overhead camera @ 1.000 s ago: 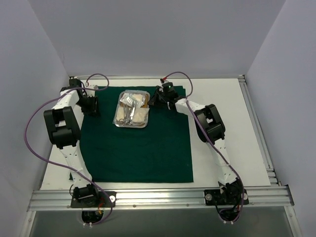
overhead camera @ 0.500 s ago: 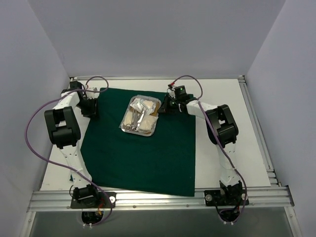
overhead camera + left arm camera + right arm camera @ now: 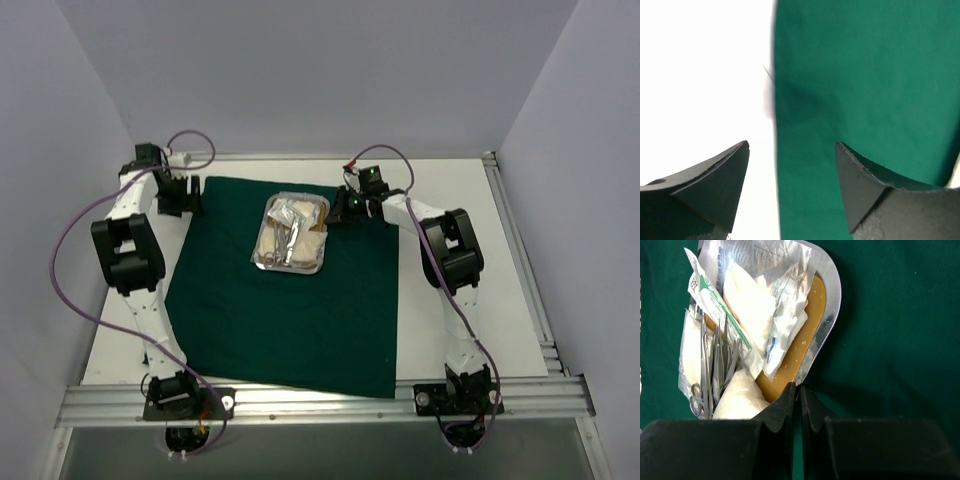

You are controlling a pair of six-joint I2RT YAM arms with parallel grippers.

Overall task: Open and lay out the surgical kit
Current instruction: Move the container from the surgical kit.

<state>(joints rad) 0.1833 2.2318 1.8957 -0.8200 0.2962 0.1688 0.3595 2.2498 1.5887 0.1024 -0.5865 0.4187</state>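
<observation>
The right claw (image 3: 800, 386) is closed, its fingertips meeting at the right rim of the steel tray (image 3: 832, 295). Whether the thin rim is nipped between them cannot be told. The tray sits on the far middle of the dark green cloth (image 3: 290, 330), which lies spread flat on the white desk (image 3: 500, 300). Inside the tray are white gauze pads (image 3: 747, 305) and clear packets (image 3: 775, 265), with ring-handled clamps (image 3: 697, 400) and thin tweezers (image 3: 722, 360) along one side. The left claw (image 3: 791, 144) stands wide open with nothing between its fingers, at the cloth's far-left edge. One finger is over bare desk, the other over cloth, well apart from the tray.
</observation>
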